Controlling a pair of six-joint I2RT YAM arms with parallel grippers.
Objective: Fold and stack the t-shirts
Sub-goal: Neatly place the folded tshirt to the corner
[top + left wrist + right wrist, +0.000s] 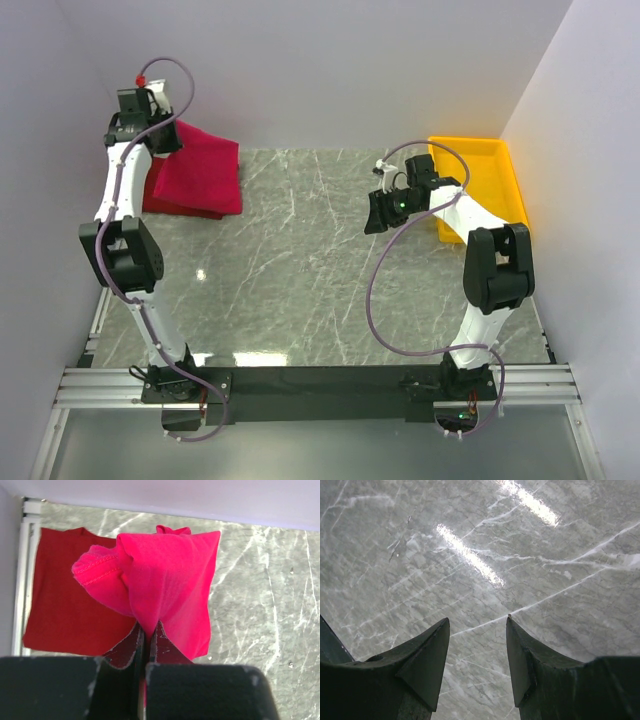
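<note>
The left gripper's (147, 631) fingers are pressed nearly together, pinching a fold of the crimson-pink t-shirt (172, 575). The cloth bunches at the pinch and spreads out from it, with a stitched hem curling on one side. This shirt drapes over the brick-red t-shirt (57, 605), covering its right part. The brick-red shirt lies flat on the marble table (290, 270) with its left part bare.

The right gripper's (477, 622) fingers stand partly apart with nothing between them, and only bare marble shows below. This gripper hovers well to the right of the brick-red t-shirt. A yellow tray (470, 144) sits farther right still of that shirt, just beyond the right gripper.
</note>
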